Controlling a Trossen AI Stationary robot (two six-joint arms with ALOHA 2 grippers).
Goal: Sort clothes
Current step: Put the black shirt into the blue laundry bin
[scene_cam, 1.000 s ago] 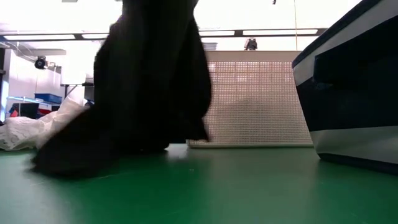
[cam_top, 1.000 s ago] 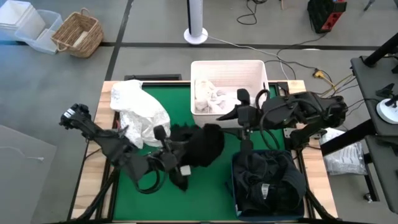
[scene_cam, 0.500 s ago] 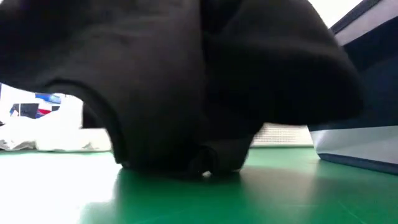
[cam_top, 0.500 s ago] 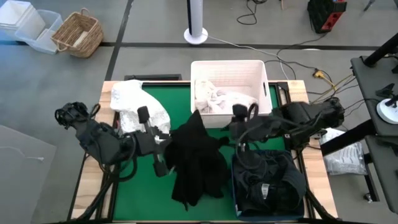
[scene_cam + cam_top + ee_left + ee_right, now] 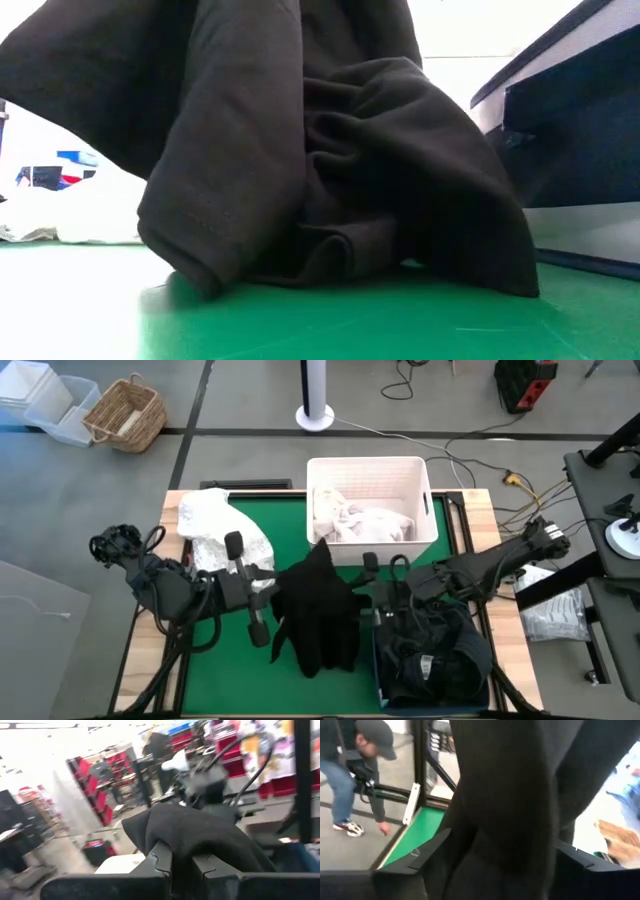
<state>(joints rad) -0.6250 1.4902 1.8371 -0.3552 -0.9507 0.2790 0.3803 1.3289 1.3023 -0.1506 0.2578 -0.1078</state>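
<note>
Garment, black (image 5: 318, 615): draped on the green mat (image 5: 220, 670), beside the navy bin (image 5: 432, 660). Left gripper (image 5: 181, 865) is clenched on its edge. Right gripper (image 5: 380, 578) has fingers spread wide against the fabric. White bin (image 5: 368, 472) stands beyond.

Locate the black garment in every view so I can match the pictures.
High view: black garment at table centre, between both arms.
Low view: fills the middle, resting on the mat.
Left wrist view: bunched above the left pincer, which is shut on it.
Right wrist view: hangs across the middle.
Shared landmark: green mat, also in the low and right wrist views.
</note>
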